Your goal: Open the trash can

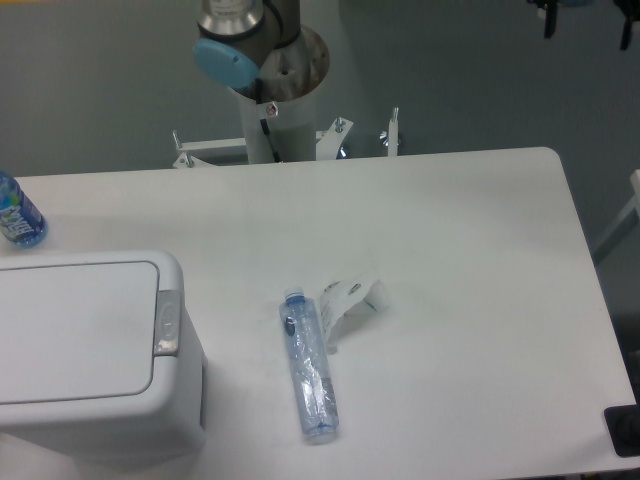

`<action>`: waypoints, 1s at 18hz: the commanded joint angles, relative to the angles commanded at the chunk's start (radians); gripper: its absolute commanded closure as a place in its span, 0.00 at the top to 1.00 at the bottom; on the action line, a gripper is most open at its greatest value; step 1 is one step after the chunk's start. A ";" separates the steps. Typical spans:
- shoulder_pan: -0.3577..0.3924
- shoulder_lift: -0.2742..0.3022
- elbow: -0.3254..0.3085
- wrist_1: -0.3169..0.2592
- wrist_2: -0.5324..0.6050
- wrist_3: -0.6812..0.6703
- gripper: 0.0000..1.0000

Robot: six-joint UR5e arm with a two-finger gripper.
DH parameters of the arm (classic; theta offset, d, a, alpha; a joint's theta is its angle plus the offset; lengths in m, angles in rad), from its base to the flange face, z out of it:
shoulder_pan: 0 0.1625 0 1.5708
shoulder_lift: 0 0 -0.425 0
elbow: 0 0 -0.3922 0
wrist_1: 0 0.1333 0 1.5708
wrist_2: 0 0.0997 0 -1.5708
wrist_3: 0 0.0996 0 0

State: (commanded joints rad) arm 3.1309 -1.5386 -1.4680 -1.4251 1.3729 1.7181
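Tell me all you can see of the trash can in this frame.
The trash can is a large white boxy bin, plastic by its look, with rounded corners. Its flat rectangular lid lies shut. A small grey latch sits at the lid's right edge. It stands upright on the table at the near left, cut off by the picture's edge. Nothing else touches it.

Open tabletop (470, 260) is stretching across the right half, while the trash can (85, 350) is filling the near left corner, a clear bottle (308, 365) is lying just beside it, and a blue bottle (15, 212) is standing behind.
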 joint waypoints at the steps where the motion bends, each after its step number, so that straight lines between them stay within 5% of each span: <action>1: 0.000 0.000 -0.002 0.003 0.000 0.000 1.00; 5: -0.015 -0.005 0.009 0.000 -0.005 -0.098 1.00; 7: -0.079 -0.015 0.015 0.014 -0.002 -0.272 1.00; 14: -0.342 -0.095 0.020 0.211 0.000 -0.967 1.00; 18: -0.492 -0.124 0.025 0.222 -0.006 -1.170 1.00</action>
State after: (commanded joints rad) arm 2.6388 -1.6628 -1.4435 -1.2026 1.3668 0.5481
